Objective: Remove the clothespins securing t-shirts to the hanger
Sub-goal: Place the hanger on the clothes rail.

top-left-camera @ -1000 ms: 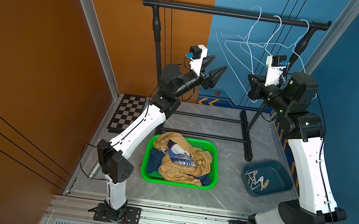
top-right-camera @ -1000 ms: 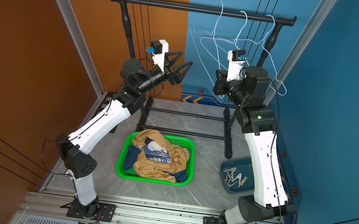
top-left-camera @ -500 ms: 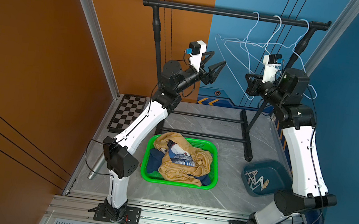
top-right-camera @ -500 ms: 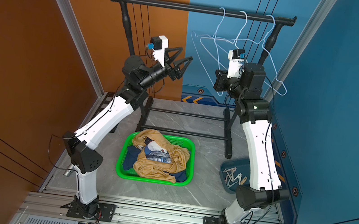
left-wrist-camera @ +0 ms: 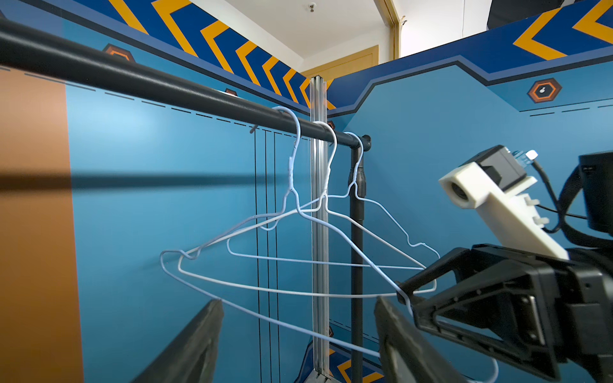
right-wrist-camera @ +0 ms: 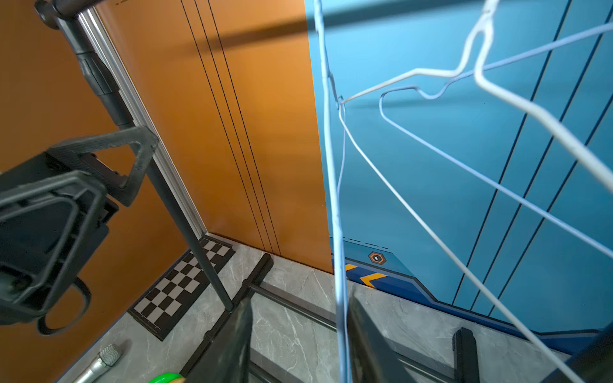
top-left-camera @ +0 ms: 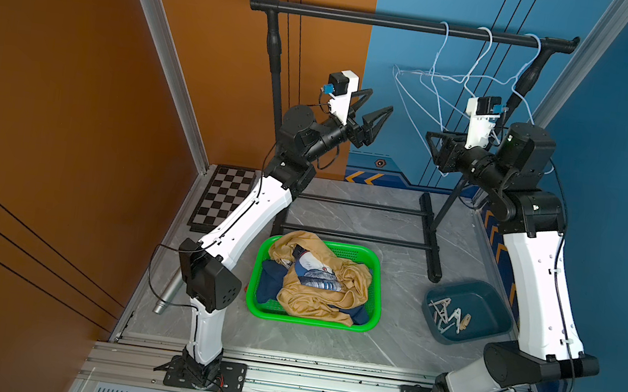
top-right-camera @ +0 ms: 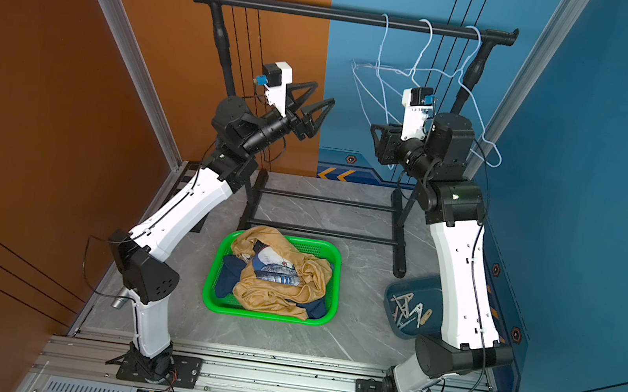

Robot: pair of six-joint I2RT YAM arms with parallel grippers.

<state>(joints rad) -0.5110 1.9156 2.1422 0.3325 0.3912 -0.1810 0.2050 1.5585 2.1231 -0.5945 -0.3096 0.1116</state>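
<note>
**A:** so where's everything sitting?
**B:** black rack at the back, t-shirts heaped in the green basket on the tabletop, blue tray to its right. three bare hangers on the rack
**A:** and the pincers?
**B:** left pincer wide open, holding nothing. right pincer parted, one hanger wire between its jaws. clothespins piled in the tray
</note>
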